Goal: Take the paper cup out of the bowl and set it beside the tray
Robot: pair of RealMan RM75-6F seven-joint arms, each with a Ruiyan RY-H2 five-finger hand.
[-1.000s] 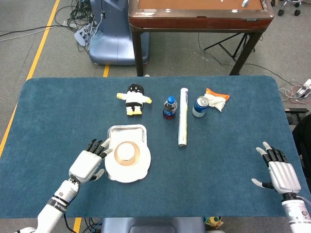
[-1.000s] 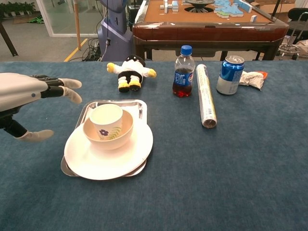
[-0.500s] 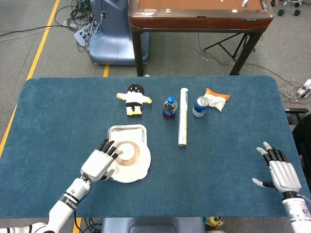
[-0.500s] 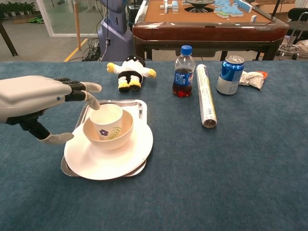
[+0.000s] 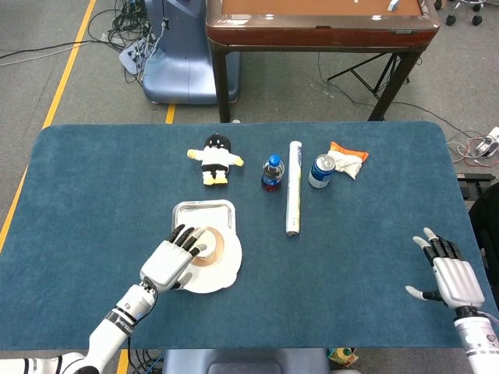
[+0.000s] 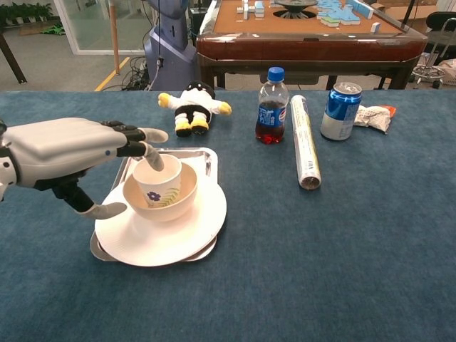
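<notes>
Head view | left hand hides paper cup; contact perhaps

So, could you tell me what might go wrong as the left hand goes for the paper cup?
The left hand has its fingers over the paper cup, with no grip visible. The thin cup may crumple if squeezed. It sits in the bowl, stacked on a plate and tray, so a sideways pull may drag or tip the stack.
</notes>
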